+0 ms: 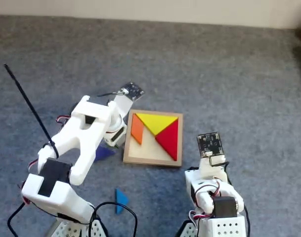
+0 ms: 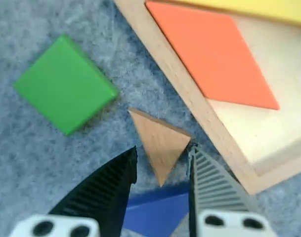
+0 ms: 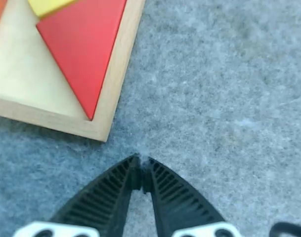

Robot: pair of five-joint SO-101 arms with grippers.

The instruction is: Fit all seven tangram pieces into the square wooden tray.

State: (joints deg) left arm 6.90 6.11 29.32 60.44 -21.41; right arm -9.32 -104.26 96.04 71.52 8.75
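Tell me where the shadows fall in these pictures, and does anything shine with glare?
High view: soft, even light; faint shadow under the left arm beside the wooden tray. Left wrist view: the green square throws a thin dark edge onto the carpet; no glare on the orange parallelogram. Right wrist view: narrow shadow along the tray's outer wall; red triangle evenly lit.

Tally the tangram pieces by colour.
yellow piece: 1
orange piece: 1
red piece: 1
green piece: 1
bare wood piece: 1
blue: 2, the dark blue piece and the light blue piece
Total: 7
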